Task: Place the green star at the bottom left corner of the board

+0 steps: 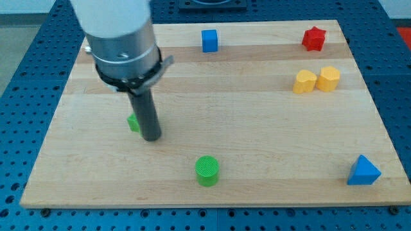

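A green block [133, 122] peeks out from behind the rod at the view's left; only a small part shows, so its shape cannot be made out. My tip [151, 138] rests on the wooden board [225, 102] just right of that green block and touches or nearly touches it. The rod hangs from the grey arm at the view's top left. A green cylinder [207, 171] stands lower, toward the view's bottom middle, apart from the tip.
A blue cube [209, 40] sits at the top middle. A red star [313, 39] is at the top right. Two yellow blocks [305, 81] [329, 78] stand side by side at the right. A blue triangle [363, 171] is at the bottom right.
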`<action>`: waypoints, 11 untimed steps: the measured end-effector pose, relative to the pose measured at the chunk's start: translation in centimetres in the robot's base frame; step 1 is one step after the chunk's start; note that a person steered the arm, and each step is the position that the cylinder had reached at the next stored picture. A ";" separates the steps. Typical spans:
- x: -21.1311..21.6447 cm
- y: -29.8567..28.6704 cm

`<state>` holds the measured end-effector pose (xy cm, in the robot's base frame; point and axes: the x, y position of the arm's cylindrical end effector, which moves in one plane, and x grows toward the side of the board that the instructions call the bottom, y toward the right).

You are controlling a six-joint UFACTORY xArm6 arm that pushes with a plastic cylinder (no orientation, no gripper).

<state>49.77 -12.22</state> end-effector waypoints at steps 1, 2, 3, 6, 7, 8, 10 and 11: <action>-1.5 -3.0; -0.9 -3.7; 1.5 0.2; -7.9 3.8; -9.1 0.3; -9.3 -2.0; -4.5 -4.0; -1.1 -4.5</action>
<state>48.69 -16.73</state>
